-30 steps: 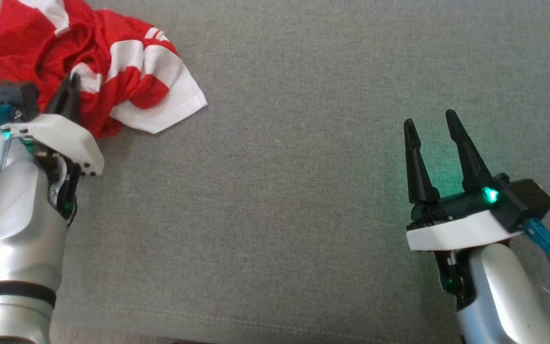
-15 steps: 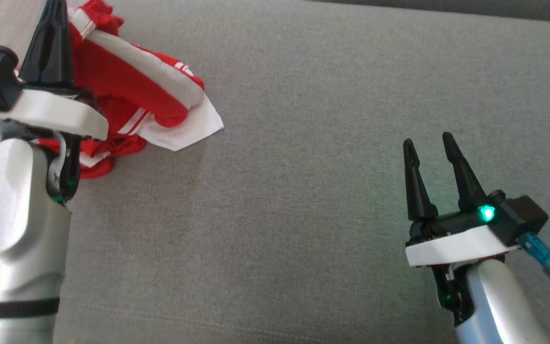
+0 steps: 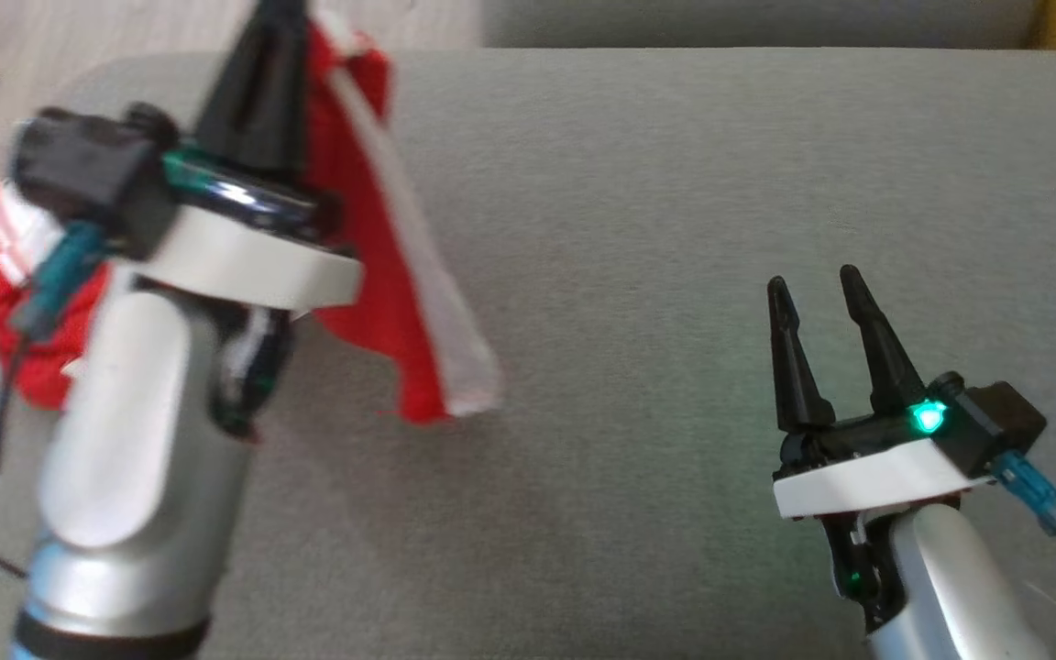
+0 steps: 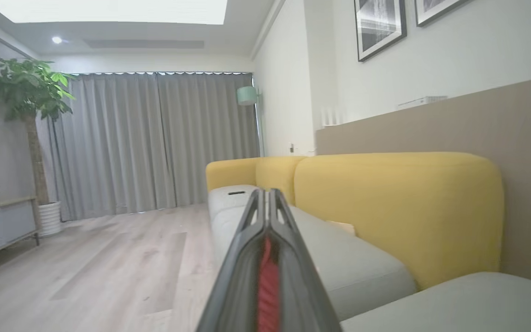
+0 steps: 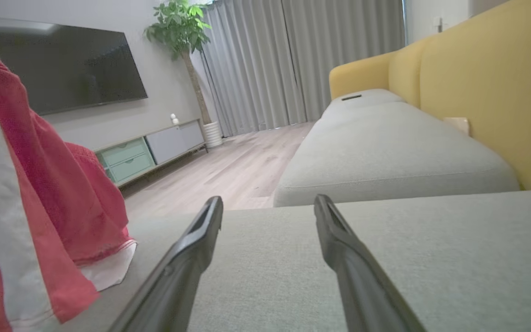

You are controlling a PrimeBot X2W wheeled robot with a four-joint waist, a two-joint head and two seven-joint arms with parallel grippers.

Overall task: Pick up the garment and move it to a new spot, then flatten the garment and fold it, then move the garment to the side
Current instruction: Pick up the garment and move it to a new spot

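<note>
The garment (image 3: 381, 275) is a red and white striped shirt, hanging off the grey sofa seat (image 3: 638, 183) at the upper left of the head view. My left gripper (image 3: 279, 14) is raised and shut on it. A strip of red cloth (image 4: 268, 286) shows pinched between its fingers (image 4: 242, 276) in the left wrist view. The garment (image 5: 30, 184) hangs at the left of the right wrist view, its lower end on the cushion. My right gripper (image 3: 812, 286) stands open low over the seat at the right, with nothing between its fingers (image 5: 187, 258).
Yellow sofa backrest (image 5: 491, 87) runs along the far side. A second grey cushion (image 5: 385, 147) lies beyond a seam. Wooden floor (image 4: 109, 258), a TV (image 5: 62, 64), a low cabinet (image 5: 155, 147) and a potted plant (image 4: 26, 92) stand off to the left.
My left gripper has risen with the garment and carried it rightward, so the cloth now hangs instead of lying crumpled. The head camera has tilted up. The right gripper has stayed open and moved a little.
</note>
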